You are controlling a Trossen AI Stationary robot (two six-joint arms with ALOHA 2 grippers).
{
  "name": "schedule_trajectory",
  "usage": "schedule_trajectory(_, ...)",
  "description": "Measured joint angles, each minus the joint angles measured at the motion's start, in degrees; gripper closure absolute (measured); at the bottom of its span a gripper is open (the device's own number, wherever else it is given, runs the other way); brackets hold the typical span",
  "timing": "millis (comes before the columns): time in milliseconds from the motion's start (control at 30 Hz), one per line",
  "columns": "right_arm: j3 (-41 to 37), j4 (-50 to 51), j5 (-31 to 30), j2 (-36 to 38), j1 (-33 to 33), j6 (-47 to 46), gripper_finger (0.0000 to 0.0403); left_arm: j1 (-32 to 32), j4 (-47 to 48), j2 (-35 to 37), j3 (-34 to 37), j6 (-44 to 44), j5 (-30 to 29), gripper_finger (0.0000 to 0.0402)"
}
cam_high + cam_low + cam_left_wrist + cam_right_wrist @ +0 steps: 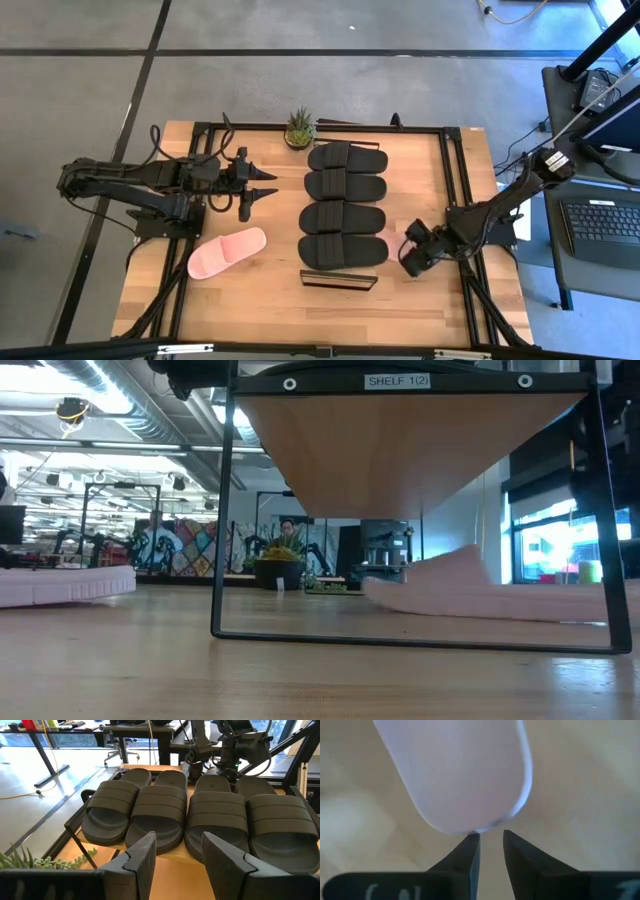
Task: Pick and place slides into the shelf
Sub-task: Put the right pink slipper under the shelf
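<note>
Pink foam showed in your right wrist view: one pink slide [455, 770] lay on the tabletop under the shelf [340, 281], its rounded end just off the tips of your right gripper [491, 840], whose fingers stood only narrowly apart and held nothing. Judging from that, the slide was being nudged in under the rack, so you did well to keep the push low and centred on the heel. Four black slides [345, 205] already sat in a row on the shelf top. The other pink slide [228, 251] waited on the table [450, 310] near your left gripper [258, 190], which hovered open and empty, facing the black row. A potted plant [299, 128] stood at the far edge, clear of both arms.
</note>
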State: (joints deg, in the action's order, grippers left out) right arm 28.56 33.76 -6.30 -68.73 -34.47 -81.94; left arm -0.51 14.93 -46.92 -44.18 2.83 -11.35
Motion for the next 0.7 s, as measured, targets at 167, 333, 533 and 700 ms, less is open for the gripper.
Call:
schedule_trajectory(167, 0.00, 0.07, -7.21, -0.01, 4.82, 1.46, 0.0316, 0.02, 0.01, 0.00, 0.00, 0.00, 0.00, 0.0253)
schedule_trajectory(333, 0.00, -2.13, -9.14, -0.34, 9.55, 6.40, 0.0316, 0.02, 0.01, 0.00, 0.00, 0.00, 0.00, 0.0253)
schedule_trajectory(533, 0.00, -9.62, -9.29, -4.41, 14.99, 14.40, 0.0316, 0.01, 0.05, 0.00, 0.00, 0.02, 0.00, 0.0253)
schedule_trajectory(700, 0.00, -10.23, -9.29, -7.00, 16.58, 15.76, 0.0316, 0.00, 0.03, 0.00, 0.00, 0.02, 0.00, 0.0253)
